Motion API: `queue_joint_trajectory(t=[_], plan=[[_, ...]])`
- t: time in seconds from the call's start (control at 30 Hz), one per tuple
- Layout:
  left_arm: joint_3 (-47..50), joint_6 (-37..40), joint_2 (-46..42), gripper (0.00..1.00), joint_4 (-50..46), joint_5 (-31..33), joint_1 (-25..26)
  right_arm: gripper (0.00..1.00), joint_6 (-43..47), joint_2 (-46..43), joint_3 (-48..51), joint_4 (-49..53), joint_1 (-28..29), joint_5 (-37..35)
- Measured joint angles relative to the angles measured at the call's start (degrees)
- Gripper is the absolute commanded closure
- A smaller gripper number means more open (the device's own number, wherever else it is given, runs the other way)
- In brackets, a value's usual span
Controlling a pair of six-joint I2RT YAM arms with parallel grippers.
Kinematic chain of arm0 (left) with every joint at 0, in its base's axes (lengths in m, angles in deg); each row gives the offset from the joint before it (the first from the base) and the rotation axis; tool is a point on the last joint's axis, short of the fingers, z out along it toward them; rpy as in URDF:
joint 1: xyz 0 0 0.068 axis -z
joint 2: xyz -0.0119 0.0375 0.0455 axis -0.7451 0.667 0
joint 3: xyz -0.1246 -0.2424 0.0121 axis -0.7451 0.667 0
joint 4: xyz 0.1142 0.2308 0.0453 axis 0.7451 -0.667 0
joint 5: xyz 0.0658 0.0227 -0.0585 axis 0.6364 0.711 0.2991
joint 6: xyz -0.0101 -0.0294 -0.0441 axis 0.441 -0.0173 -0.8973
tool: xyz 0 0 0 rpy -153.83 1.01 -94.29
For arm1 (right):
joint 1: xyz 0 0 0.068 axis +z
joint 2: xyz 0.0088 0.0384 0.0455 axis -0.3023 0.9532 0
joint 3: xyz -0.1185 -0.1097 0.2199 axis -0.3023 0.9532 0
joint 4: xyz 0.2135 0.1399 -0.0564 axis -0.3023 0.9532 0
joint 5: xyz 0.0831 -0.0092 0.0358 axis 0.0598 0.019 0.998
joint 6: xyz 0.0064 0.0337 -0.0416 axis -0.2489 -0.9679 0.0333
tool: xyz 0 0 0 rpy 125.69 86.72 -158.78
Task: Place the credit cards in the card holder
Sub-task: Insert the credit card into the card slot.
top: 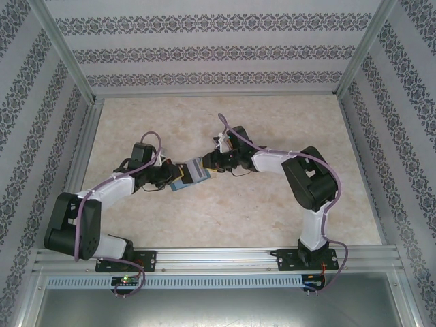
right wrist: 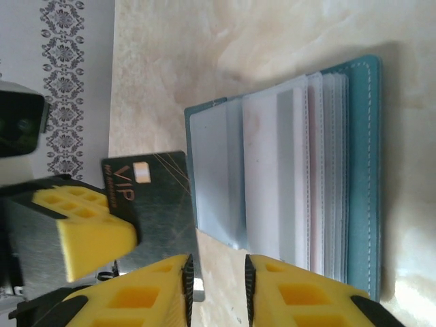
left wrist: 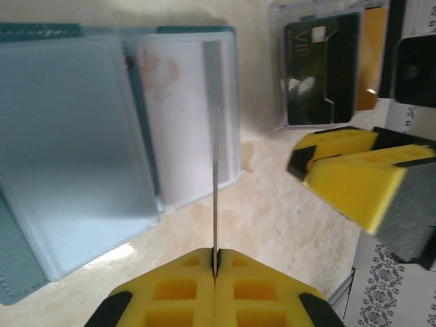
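The left fingers (left wrist: 215, 264) are pressed together on a credit card (left wrist: 216, 184), seen edge-on as a thin line running straight out ahead of their tips; its far edge reaches toward the open card holder (left wrist: 88, 157), which lies flat on the bench (left wrist: 279, 225) ahead and to the left of those fingers; whether card and sleeve touch I cannot tell. The right fingers (right wrist: 218, 264) stand partly spread with nothing clearly between them, the holder just ahead and to their right.

The card should be light, stiff and slick; a pinch at its rear edge, as here, leaves the leading edge free to enter a pocket, though it may pivot or slip if it jams. The sleeves look like soft, floppy film, and the holder seems light enough to slide when pushed; steadying it at the cover would likely help.

From the right wrist, a dark card marked VIP (right wrist: 160, 204) shows at the left fingers' tip, probably the held one; the holder is teal with pale stitching, its cloudy clear sleeves fanned like pages. A dark card (left wrist: 320, 68) and an orange card (left wrist: 373, 54) sit in a clear tray (left wrist: 278, 102) beyond the right fingers.
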Motion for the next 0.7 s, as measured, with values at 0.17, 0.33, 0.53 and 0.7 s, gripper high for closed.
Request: queue_joint_trajectory(t=[0.17, 0.33, 0.53, 0.7], plan=[[1.8, 0.3, 2.9, 1.0, 3.7, -0.2, -0.7, 0.71, 1.1, 1.1, -1.4, 1.2, 0.1, -0.6], [2.5, 1.6, 3.5, 1.0, 5.2, -0.2, -1.4, 0.71, 1.5, 2.3, -2.0, 2.2, 0.1, -0.9], [2.6, 2.5, 4.9, 1.0, 6.8, -0.5, -1.8, 0.71, 1.7, 4.3, -3.6, 3.2, 0.1, -1.0], [2.6, 2.6, 7.1, 1.0, 8.2, -1.1, -2.1, 0.71, 2.3, 4.6, -4.2, 3.8, 0.1, -1.0]])
